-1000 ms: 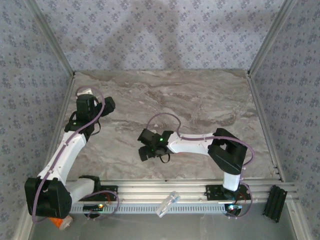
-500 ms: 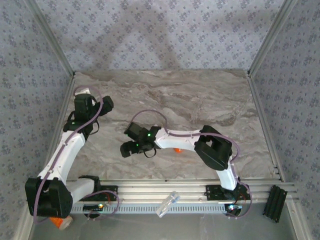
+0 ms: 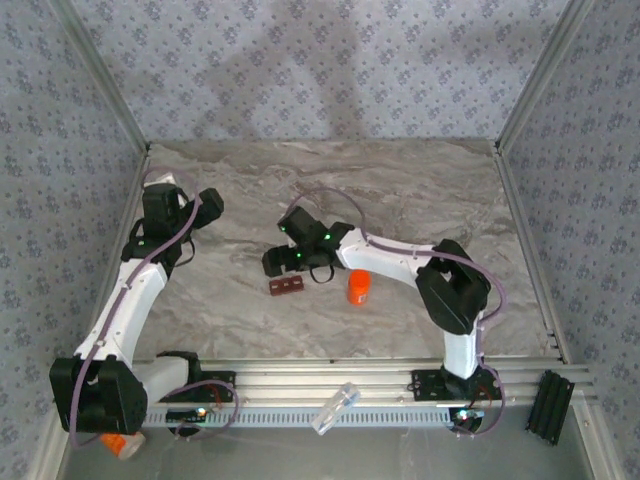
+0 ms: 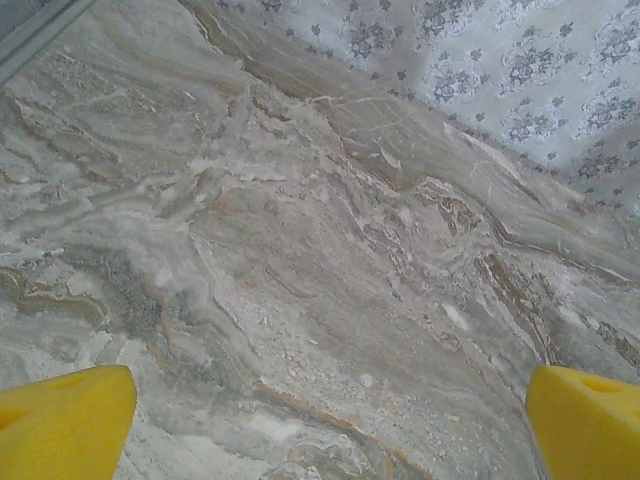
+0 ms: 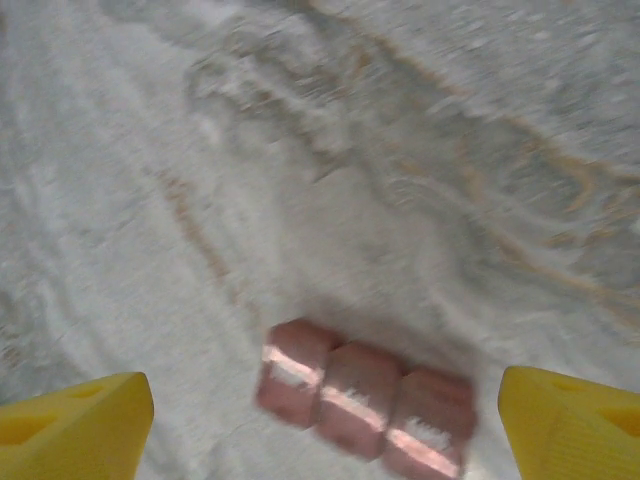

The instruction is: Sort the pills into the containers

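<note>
Container box (image 3: 287, 287) lies flat on the tabletop (image 3: 420, 200); all places below are relative to it. Nearest the bases: clear tube (image 3: 335, 408) on the rail, near and slightly right of the box, well apart. Orange bottle (image 3: 359, 288) just right of the box, not touching. Right arm: base near-right of the box, elbow right of the bottle, forearm running left past the bottle's far side, wrist bent down. Right pincer (image 3: 281, 263) hovers just far of the box, spread wide, pinching nothing. Right wrist view has the box low between the yellow fingertips (image 5: 75, 425), closer to the right one, three compartments visible, blurred. Left arm: runs up from near-left, wrist well left and far of the box. Left pincer (image 3: 207, 204) spread fully, bare tabletop between its fingers, aimed toward the far wall.
</note>
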Controlling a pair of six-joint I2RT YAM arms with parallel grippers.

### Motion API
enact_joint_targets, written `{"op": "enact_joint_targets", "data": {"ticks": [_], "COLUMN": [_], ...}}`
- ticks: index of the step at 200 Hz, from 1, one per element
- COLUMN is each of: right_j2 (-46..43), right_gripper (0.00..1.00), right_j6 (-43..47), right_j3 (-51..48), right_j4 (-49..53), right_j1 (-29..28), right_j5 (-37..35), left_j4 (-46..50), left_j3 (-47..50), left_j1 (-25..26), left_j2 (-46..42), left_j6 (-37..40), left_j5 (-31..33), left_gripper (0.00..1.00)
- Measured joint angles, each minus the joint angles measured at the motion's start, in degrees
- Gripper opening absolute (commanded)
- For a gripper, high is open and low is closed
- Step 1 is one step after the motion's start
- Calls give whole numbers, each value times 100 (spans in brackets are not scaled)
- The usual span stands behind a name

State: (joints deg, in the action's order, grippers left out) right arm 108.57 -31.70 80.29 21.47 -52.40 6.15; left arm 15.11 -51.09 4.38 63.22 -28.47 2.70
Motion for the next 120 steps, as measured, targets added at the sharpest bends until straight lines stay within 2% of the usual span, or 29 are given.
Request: {"op": "enact_joint_targets", "data": {"ticks": [55,120], "right_j2": [754,898], "right_gripper": [90,87], "right_j6": [319,439], "right_j3": [428,448], "right_j4": [15,13], "right_j1": [249,186], "right_j5": [308,638], "left_j4": [37,39], "left_j3": [0,0], "left_j1": [0,0], "left_j2": [22,107], "left_j6": [-70,-157], "left_j5": [-37,-57], "left_gripper": [100,100]}}
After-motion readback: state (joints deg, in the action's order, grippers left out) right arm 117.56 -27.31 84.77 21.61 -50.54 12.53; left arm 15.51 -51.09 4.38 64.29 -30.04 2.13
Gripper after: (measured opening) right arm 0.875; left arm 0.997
